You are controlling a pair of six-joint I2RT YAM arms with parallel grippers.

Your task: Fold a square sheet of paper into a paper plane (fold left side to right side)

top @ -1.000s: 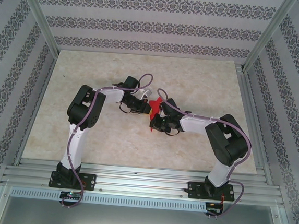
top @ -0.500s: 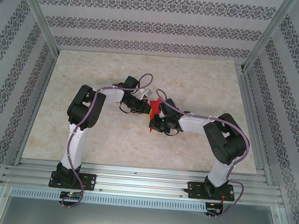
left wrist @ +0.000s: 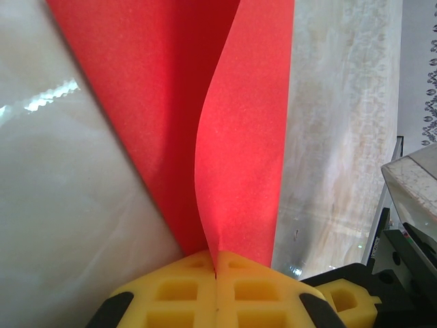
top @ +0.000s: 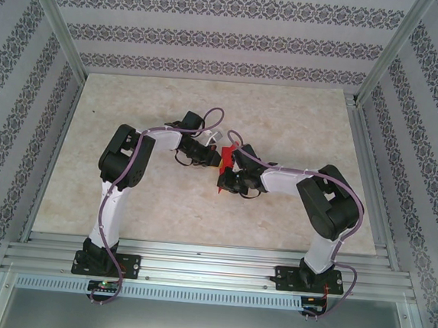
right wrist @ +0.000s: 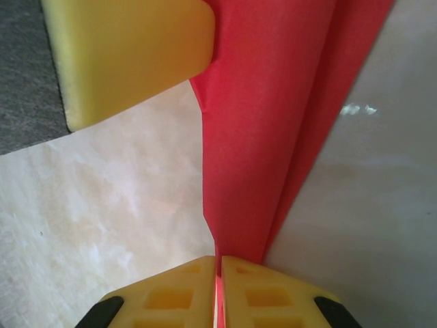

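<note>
The square sheet of paper (top: 226, 158) is bright red and folded into a narrow creased shape, held low at the middle of the table between both arms. My left gripper (top: 214, 158) reaches it from the left. Its yellow pads (left wrist: 177, 290) are pressed together on the paper's (left wrist: 242, 137) end, where two layers fan apart. My right gripper (top: 228, 178) comes from the right and grips the lower part. In the right wrist view the paper (right wrist: 273, 123) runs into the thin slit between the pads (right wrist: 171, 294), and the left gripper's yellow pad (right wrist: 130, 55) shows at top left.
The pale marbled table (top: 132, 103) spreads around both arms. Aluminium rails (top: 210, 267) run along the near edge, with slanted posts (top: 59, 23) at the back corners. Patterned walls close in three sides.
The right arm's elbow has drifted slightly left, and its gripper with it. The red paper stays held between both grippers; the left arm has not visibly moved.
</note>
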